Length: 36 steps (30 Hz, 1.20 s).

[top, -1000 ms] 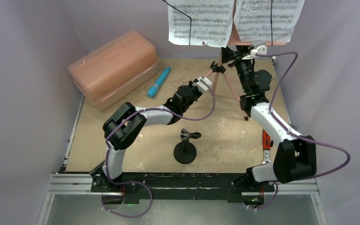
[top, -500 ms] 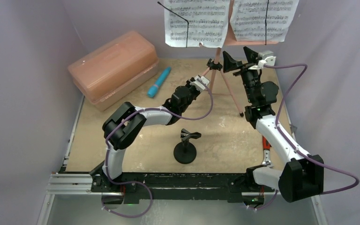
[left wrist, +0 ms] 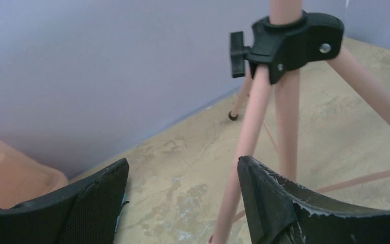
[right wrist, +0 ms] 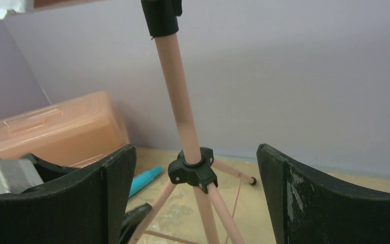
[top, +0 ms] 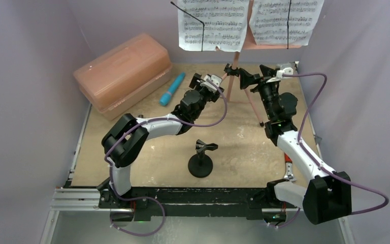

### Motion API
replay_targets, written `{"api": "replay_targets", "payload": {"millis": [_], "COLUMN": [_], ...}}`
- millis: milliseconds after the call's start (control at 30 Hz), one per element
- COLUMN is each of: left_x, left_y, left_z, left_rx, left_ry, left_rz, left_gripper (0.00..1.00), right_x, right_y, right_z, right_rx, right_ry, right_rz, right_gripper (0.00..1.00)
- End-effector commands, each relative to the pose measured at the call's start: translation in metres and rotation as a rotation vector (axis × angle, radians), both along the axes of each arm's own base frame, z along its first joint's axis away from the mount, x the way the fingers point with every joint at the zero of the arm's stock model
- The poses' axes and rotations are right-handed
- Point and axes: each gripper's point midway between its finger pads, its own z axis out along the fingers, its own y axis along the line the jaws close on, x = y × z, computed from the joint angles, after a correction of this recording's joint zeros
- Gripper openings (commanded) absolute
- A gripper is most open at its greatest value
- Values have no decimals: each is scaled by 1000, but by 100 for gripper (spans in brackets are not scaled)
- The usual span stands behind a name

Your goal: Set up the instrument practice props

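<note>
Left hand (top: 205,81) is stretched forward and low, jaws apart, holding nothing. The pink music stand (top: 232,86) is upright on the worktop (top: 147,168), between both hands, with two music sheets (top: 213,23) up top. Right hand (top: 257,76) is level, spread wide and empty, facing the pole.

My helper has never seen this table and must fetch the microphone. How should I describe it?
Start at the big pink case in the far left corner. Just to its right, flat on the tabletop, lies the microphone. It is the only cyan thing; the mic stand mid-table is black and upright.
</note>
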Motion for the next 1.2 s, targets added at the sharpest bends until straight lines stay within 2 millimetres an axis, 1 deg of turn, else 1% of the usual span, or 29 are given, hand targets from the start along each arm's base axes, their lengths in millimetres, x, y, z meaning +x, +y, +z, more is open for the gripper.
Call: {"api": "replay_targets", "payload": {"millis": [0,33,67,100,167,233,333,467,600,733,833,967,1067,1167], "left_x": [-5,-6,-7,-9,-10,-11,-14,-20,-27,-40,-50,-49,-41,-31], "left_y": [35,40,47,52,66,80,98,121,141,153,166,176,187,188], "left_z": [45,45,46,44,39,34,21,-6,-42,-73,-96,-111,-116,-119], "left_rx": [-83,-82,-82,-78,-59,-41,-6,58,125,141,152,106,83,73], "left_ry": [-69,-69,-67,-63,-48,-25,26,145,333,489,609,724,770,808], "left_rz": [101,115,130,143,175,213,252,333,411,458,480,459,454,391], "left_gripper": [78,79,83,86,90,92,94,98,100,100,100,100,99,99], "right_x": [-10,-12,-12,-14,-15,-16,-19,-21,-23,-23,-24,-29,-33,-36], "right_y": [-5,-6,-5,-5,-4,-3,-1,1,4,8,9,10,11,10], "right_z": [5,3,1,-1,-5,-9,-16,-26,-34,-41,-45,-53,-60,-68], "right_rx": [54,56,56,58,53,42,33,33,32,40,38,40,39,33], "right_ry": [3,8,15,21,40,56,84,118,148,187,221,265,305,357], "right_rz": [-3,-3,-1,2,10,17,27,41,59,79,85,96,104,100], "right_gripper": [90,90,90,90,92,93,95,97,98,98,98,98,98,98]}}
